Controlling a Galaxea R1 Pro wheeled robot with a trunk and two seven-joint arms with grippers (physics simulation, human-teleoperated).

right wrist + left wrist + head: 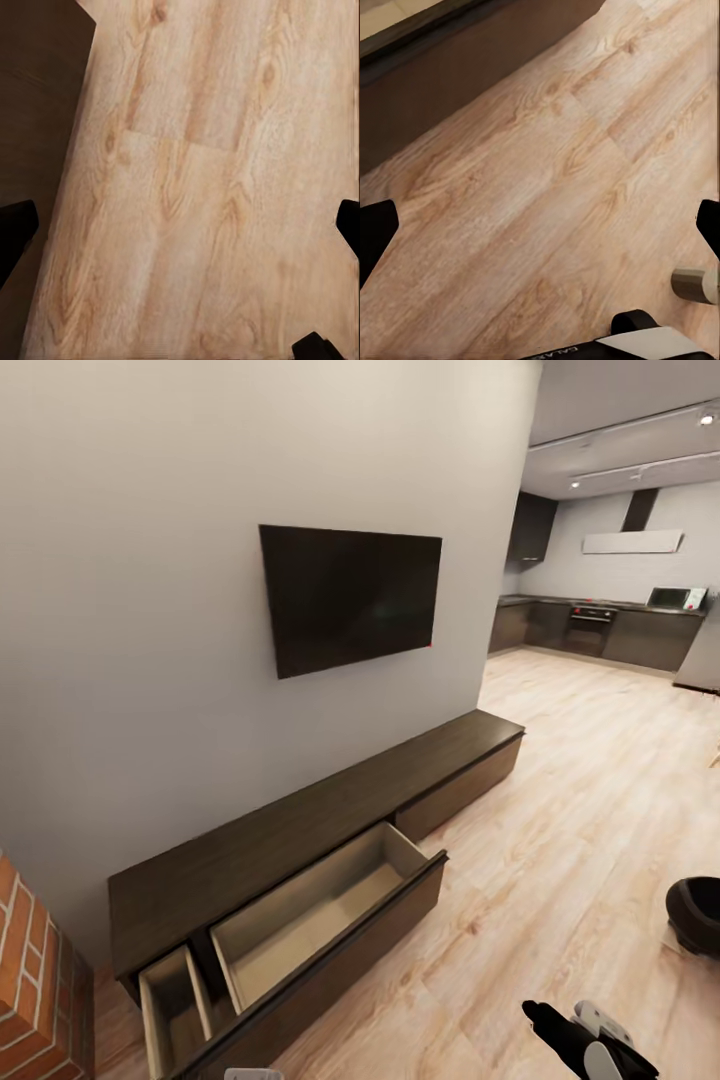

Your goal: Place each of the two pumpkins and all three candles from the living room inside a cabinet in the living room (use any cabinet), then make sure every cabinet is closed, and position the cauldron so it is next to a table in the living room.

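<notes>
The long, low dark brown cabinet (pixel 300 830) runs along the wall under a television. Two of its drawers stand pulled out with pale, empty insides: a wide one (pixel 320 905) and a narrow one (pixel 172 1010). Its dark front (pixel 442 82) also appears in the left wrist view. The black round cauldron (pixel 696 915) sits on the floor at the right edge. My left gripper (pixel 540 229) is open above bare wood floor, and my right gripper (pixel 180 229) is open over floor too. Nothing is between either pair of fingers. The pumpkins, candles and table are out of view.
A brick pillar (pixel 35 980) stands at the near left beside the cabinet. The wall-mounted television (pixel 350 595) hangs above it. Wood floor (pixel 560 790) stretches right and back to a grey kitchen (pixel 600 625). My right arm (pixel 590 1042) shows at the lower edge.
</notes>
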